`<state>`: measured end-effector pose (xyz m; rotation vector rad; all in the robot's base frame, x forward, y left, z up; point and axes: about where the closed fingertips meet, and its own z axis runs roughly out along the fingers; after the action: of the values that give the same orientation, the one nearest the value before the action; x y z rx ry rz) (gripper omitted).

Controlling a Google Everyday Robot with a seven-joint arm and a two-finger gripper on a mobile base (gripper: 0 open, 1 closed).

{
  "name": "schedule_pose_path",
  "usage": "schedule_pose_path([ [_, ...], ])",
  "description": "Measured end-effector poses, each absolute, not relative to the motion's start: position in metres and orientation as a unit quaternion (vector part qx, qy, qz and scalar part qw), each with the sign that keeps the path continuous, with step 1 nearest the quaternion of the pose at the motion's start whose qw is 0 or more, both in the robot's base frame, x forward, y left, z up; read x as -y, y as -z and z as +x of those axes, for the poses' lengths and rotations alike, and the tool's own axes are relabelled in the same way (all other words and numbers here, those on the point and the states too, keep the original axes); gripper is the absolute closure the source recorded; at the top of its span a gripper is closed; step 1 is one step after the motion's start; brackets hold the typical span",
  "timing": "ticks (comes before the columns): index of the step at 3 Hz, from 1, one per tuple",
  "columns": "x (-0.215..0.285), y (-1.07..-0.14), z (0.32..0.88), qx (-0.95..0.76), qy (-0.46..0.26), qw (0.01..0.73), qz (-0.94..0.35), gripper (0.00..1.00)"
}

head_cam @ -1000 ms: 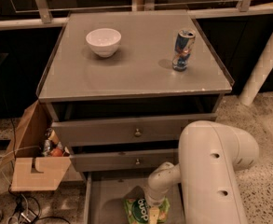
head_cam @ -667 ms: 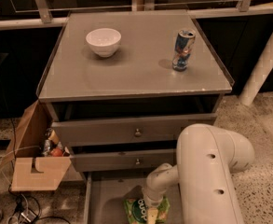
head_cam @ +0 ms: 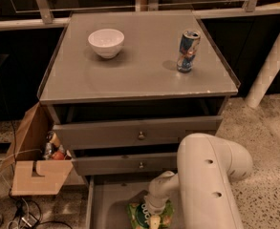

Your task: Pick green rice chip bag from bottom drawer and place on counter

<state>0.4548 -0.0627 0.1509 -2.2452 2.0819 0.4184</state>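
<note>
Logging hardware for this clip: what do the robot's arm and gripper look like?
The arm is smooth off-white: a fat rounded link with two dark round holes, narrowing to a slimmer wrist. No cables or lettering show. The gripper, yellowish at its tip, sits at the frame's bottom edge over the green rice chip bag in the bottom drawer.

Hand [head_cam: 154, 219] at bag [head_cam: 137, 216], bottom drawer [head_cam: 112, 203]

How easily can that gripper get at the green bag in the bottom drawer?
Probably easily. The bottom drawer is pulled out, nothing lies on the green bag, and the gripper hangs right over it, inside the drawer. Nothing looks to be in the way.
</note>
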Motion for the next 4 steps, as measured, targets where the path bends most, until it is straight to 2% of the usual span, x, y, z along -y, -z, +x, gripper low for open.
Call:
schedule_pose_path([
  [2,0.062,-0.124,0.449,-0.673,-0.145,0.015,-0.725,0.0],
  [3,0.062,-0.124,0.449,-0.673,-0.145,0.015,-0.725,0.19],
  [4,0.062,-0.124,0.449,-0.673,-0.145,0.015,-0.725,0.42],
])
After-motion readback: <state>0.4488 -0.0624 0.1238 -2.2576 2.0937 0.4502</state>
